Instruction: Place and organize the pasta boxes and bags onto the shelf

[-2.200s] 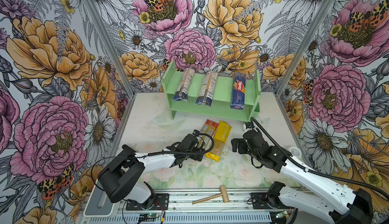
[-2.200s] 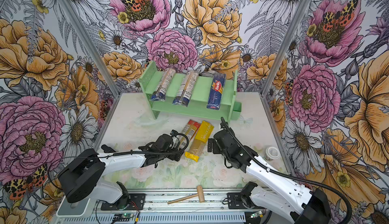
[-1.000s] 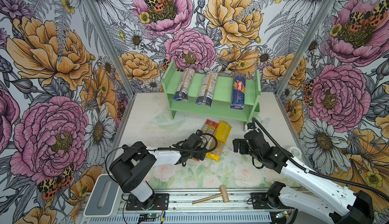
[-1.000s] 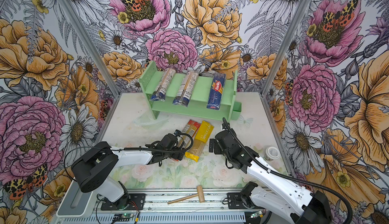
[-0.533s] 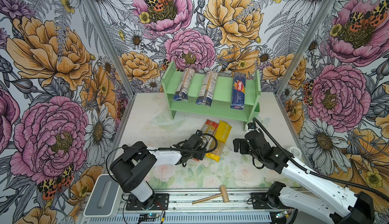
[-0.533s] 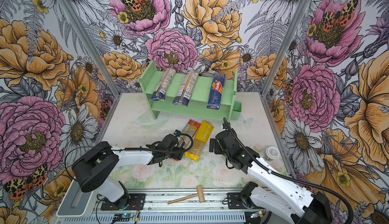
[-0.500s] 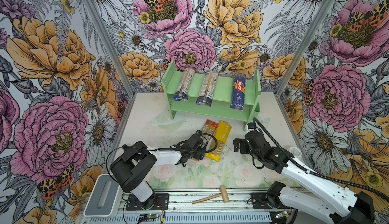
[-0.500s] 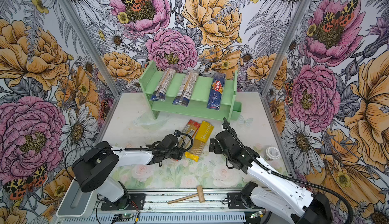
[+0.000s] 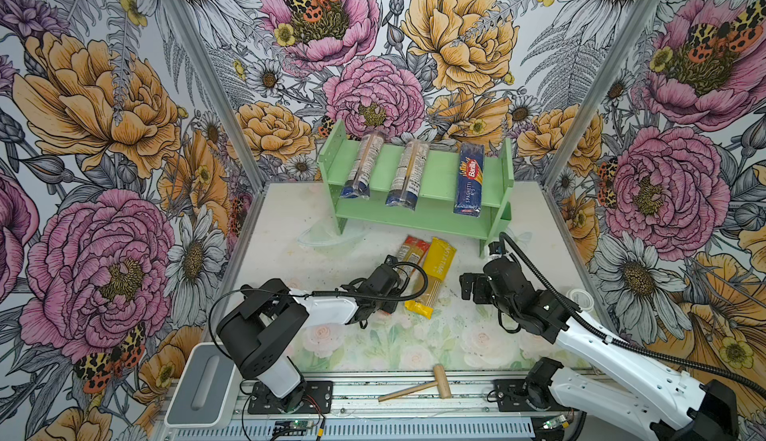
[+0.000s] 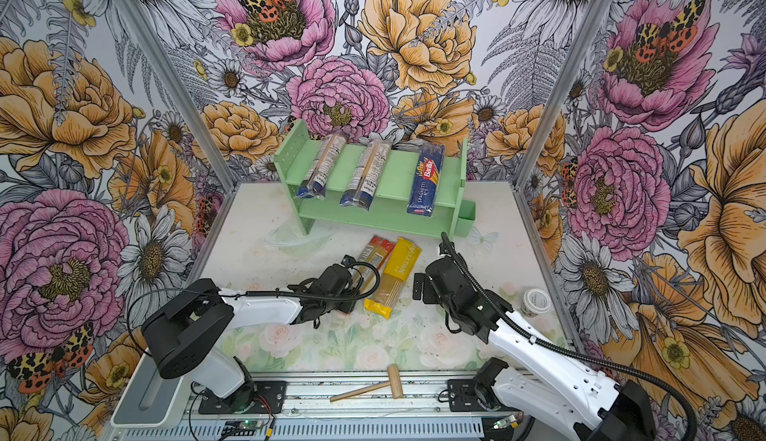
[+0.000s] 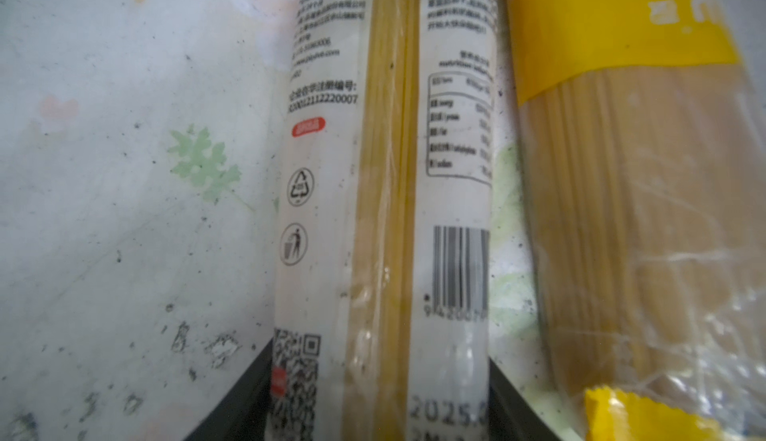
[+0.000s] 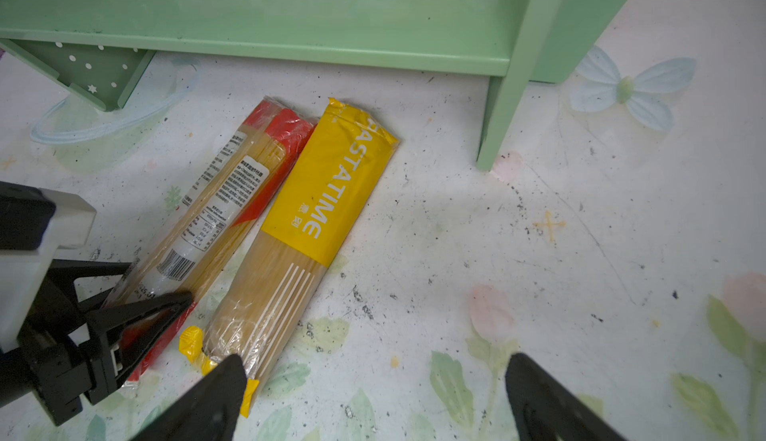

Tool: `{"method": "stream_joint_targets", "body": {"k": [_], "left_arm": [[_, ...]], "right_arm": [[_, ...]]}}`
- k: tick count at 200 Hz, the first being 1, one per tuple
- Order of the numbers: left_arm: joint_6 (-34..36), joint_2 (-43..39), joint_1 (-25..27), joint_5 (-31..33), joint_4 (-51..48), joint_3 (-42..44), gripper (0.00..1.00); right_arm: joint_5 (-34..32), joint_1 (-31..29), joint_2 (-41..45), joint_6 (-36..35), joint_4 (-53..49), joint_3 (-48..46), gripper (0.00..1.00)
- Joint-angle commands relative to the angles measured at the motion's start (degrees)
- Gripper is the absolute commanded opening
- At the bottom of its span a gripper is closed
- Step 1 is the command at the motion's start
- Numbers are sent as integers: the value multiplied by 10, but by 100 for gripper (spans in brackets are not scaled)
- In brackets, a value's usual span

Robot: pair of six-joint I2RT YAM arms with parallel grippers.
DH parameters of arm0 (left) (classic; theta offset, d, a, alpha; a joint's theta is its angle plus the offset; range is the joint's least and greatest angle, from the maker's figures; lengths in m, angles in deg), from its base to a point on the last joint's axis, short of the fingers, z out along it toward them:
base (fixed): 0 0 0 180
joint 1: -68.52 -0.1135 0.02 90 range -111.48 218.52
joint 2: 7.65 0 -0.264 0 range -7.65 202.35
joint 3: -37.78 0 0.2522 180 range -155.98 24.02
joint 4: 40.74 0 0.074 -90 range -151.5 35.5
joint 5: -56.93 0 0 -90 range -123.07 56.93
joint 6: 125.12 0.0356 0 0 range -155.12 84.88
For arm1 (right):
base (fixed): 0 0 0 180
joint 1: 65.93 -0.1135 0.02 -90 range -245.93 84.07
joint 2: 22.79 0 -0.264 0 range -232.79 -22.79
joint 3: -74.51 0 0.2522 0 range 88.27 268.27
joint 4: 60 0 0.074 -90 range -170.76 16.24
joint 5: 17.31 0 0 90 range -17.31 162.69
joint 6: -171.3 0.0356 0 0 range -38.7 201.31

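Note:
A red-ended bag (image 9: 408, 252) (image 12: 232, 194) and a yellow bag (image 9: 439, 269) (image 12: 327, 194) lie side by side on the table in front of the shelf (image 9: 439, 161) (image 12: 290, 12). My left gripper (image 9: 400, 282) (image 11: 379, 376) is closing on the near end of the red-ended bag (image 11: 385, 169), a finger on each side. My right gripper (image 9: 466, 287) (image 12: 373, 376) stands open over bare table just right of the yellow bag's near end, holding nothing. On the shelf's top tier lie two blue-ended bags (image 9: 360, 165) (image 9: 408, 174) and the dark blue Barilla box (image 9: 470, 178).
A small wooden mallet (image 9: 418, 383) lies on the front rail. A small white jar (image 9: 580, 298) stands at the table's right edge. A grey box (image 9: 203, 381) sits at the front left. A green bin (image 10: 466, 219) hangs on the shelf's right side.
The left gripper's jaws are closing in from wide open onto the red-ended bag. The left arm has moved slightly; the right arm and both bags have stayed where they were.

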Motion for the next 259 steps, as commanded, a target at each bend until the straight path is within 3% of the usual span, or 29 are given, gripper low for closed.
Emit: {"method": "stream_joint_targets", "body": {"k": [1, 77, 174, 233, 259], "left_arm": [[-18, 17, 3, 19, -35, 2, 56], [-35, -8, 2, 32, -24, 21, 33], [-68, -42, 2, 51, -33, 37, 17], [-78, -61, 3, 58, -32, 51, 1], [-77, -78, 3, 61, -36, 55, 0]], "right_arm": [[-10, 4, 9, -1, 2, -2, 100], [-8, 4, 10, 1, 2, -3, 99], [-10, 3, 9, 2, 2, -4, 100], [-6, 3, 11, 4, 2, -4, 100], [-5, 4, 12, 7, 2, -4, 99]]}}
